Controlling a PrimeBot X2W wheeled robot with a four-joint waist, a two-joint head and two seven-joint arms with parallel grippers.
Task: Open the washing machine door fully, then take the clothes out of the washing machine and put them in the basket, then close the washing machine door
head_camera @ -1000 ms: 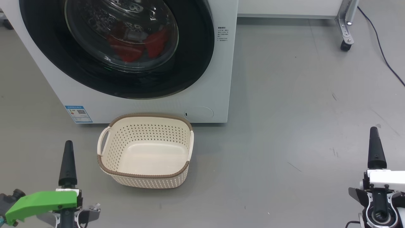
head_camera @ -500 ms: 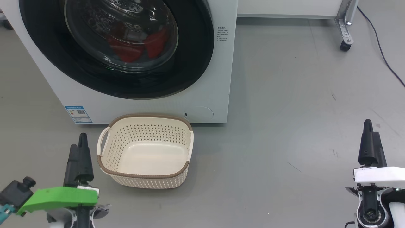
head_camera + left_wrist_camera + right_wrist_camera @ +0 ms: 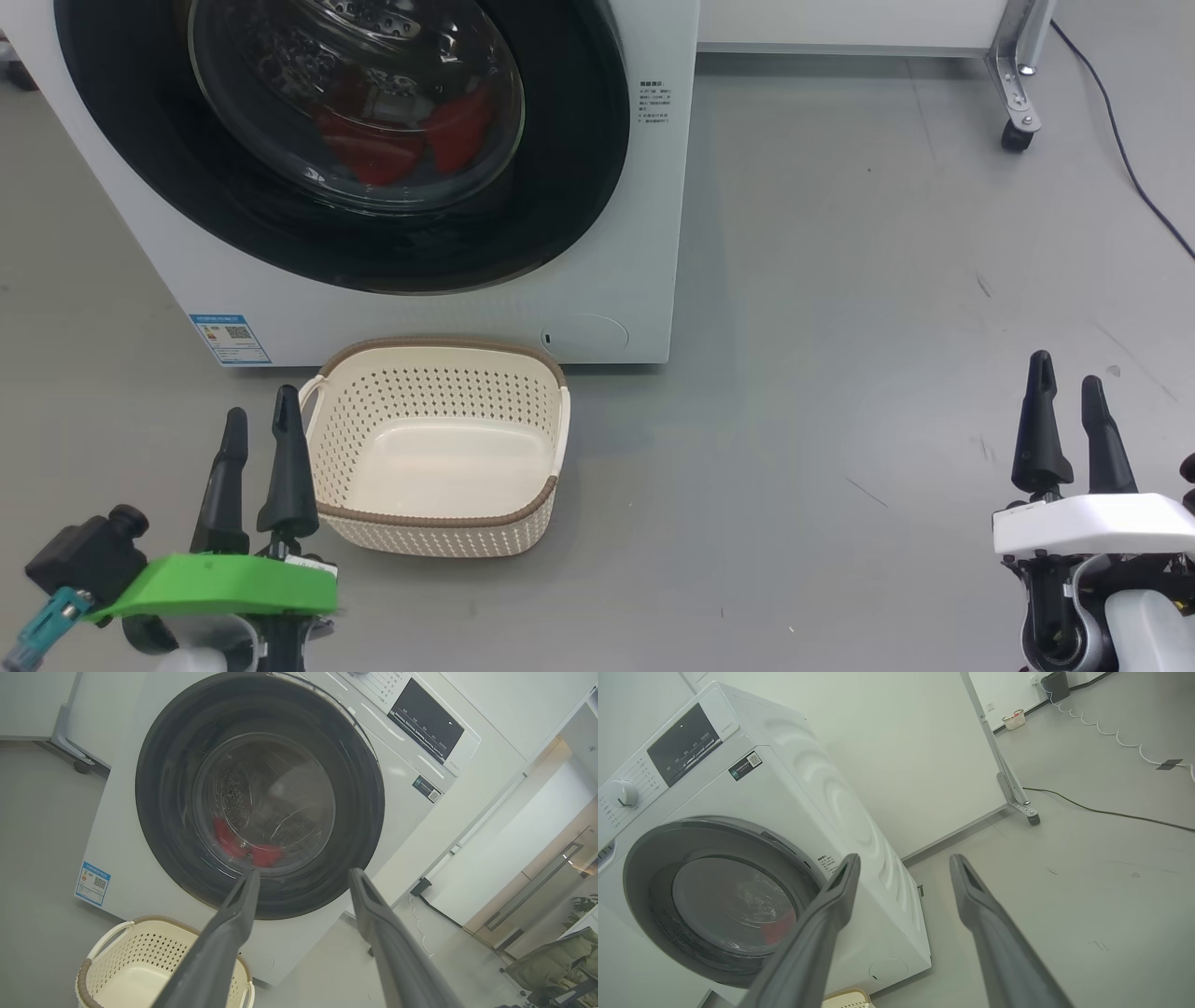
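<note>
Both arms have been turning and climbing since the earlier frame. You are now seeing the left gripper (image 3: pixel 260 403) and the right gripper (image 3: pixel 1064 369) each showing two fingers apart where one showed before, so both sets of jaws are standing wide and holding nothing. The left one is hanging just beside the basket (image 3: pixel 439 346); the right one is sitting well apart over bare floor.

The washing machine door (image 3: pixel 579 168) is lying shut against the washing machine (image 3: pixel 653 280), and the clothes (image 3: pixel 373 159) are resting inside behind the glass. The basket is waiting empty on the floor just before the machine.

Expect the door to be feeling stiff and heavy, its glossy ring slippery, so you are probably wanting an edge or recess rather than the flat face. The clothes are looking soft, light and limp; pinching a bunched fold should be serving best. The basket is likely light enough to be sliding if nudged.

The right wrist view is giving you a dark notch (image 3: pixel 777 841) on the ring's rim, possibly the pull, which the head view is cutting off. The left wrist view is showing you the whole door and the control panel (image 3: pixel 427 718).
</note>
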